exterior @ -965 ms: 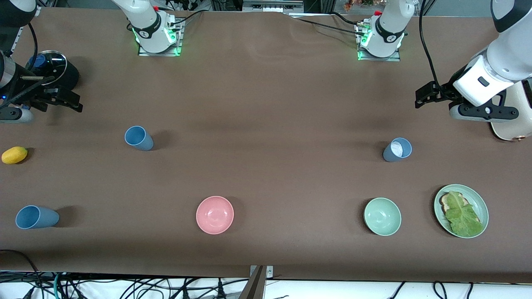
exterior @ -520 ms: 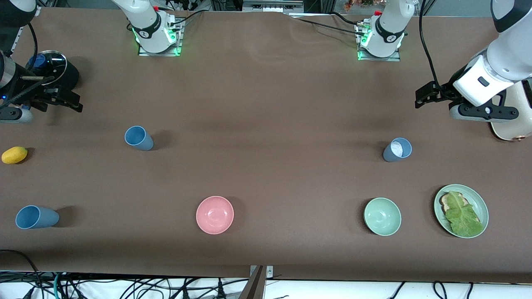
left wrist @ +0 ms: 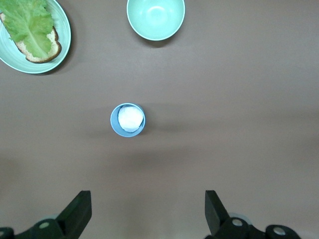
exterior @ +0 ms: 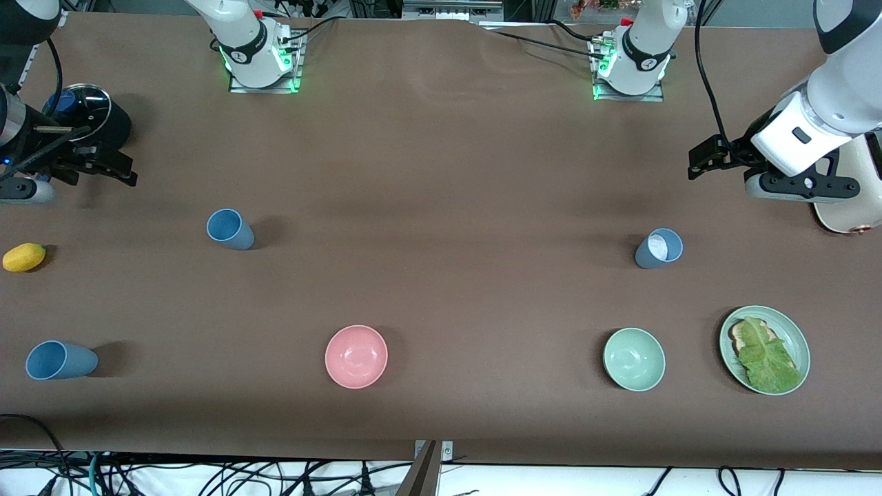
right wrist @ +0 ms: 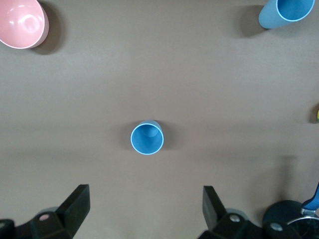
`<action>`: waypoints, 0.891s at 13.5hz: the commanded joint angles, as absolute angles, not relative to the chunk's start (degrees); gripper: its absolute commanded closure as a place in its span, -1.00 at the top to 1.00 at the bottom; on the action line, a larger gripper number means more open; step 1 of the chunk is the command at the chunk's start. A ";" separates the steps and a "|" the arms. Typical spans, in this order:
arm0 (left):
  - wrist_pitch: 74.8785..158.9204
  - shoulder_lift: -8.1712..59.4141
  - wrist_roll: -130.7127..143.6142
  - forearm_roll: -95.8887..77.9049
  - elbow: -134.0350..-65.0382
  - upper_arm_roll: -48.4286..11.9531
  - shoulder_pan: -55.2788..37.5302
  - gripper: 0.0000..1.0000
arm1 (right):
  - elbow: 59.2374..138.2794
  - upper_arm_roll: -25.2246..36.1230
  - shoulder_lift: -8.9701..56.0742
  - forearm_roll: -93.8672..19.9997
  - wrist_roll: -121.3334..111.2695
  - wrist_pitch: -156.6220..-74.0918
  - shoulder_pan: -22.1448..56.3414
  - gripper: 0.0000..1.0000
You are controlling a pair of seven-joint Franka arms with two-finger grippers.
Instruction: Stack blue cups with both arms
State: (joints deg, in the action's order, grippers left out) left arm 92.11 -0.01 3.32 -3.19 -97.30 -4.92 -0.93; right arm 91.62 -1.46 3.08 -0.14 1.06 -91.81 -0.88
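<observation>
A medium blue cup [exterior: 231, 229] stands toward the right arm's end of the table and shows in the right wrist view [right wrist: 147, 138]. A second medium blue cup [exterior: 60, 360] stands nearer the front camera, by the table's end [right wrist: 286, 12]. A grey-blue cup [exterior: 659, 248] with something white inside stands toward the left arm's end [left wrist: 128, 119]. My right gripper [exterior: 122, 170] is open and empty in the air [right wrist: 147, 211]. My left gripper [exterior: 694, 164] is open and empty in the air [left wrist: 148, 214].
A pink bowl [exterior: 356, 356], a pale green bowl [exterior: 634, 359] and a green plate [exterior: 799, 337] with bread and lettuce lie near the front edge. A lemon [exterior: 24, 257] and a black round object [exterior: 89, 114] are by the right gripper. A cream object [exterior: 851, 200] is under the left arm.
</observation>
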 commanded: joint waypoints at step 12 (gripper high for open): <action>116.67 13.62 -0.88 8.25 -114.23 -5.45 2.46 1.00 | 93.08 -0.62 9.65 0.44 -2.55 -87.71 -3.77 1.00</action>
